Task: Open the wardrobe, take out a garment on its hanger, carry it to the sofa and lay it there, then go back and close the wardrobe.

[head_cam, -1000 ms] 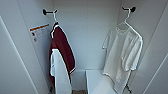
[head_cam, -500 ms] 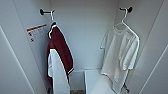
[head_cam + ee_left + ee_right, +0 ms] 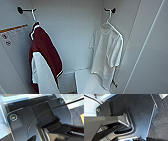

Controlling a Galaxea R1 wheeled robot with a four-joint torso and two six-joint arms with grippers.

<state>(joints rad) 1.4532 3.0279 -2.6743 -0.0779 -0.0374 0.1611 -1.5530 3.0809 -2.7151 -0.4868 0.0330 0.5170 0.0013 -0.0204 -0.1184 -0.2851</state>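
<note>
Tall white wardrobe stands open; lift the slim white hanger under the plain white T-shirt clear of its peg. Both grippers' jaws are open.

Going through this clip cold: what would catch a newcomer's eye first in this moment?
In the head view, the open wardrobe shows a white interior with two hanging garments. The maroon jacket with white trim hangs from a peg on the left, the strongest colour in sight. Opposite it, on the right, the white T-shirt hangs on its white hanger from a dark peg, nearly blending into the wall.
</note>
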